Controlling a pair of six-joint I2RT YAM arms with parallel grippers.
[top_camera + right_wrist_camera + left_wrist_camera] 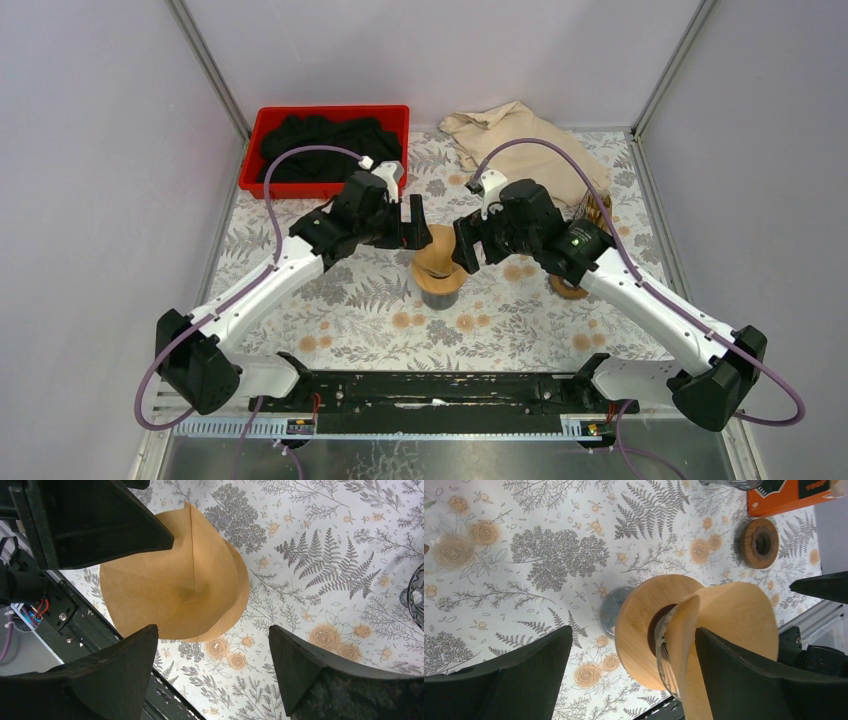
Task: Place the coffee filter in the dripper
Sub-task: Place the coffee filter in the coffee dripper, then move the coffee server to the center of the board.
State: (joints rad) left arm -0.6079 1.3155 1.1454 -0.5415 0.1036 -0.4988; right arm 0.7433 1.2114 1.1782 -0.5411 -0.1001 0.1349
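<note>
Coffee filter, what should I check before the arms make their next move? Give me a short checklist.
1. Coffee filter opened into a cone: ok.
2. Filter sitting in the dripper: ok.
3. Filter pressed fully down into the glass: cannot tell.
4. Left gripper open: ok.
5. Right gripper open: ok.
6. Left fingers free of the filter paper: cannot tell, as one overlaps it in the left wrist view.
</note>
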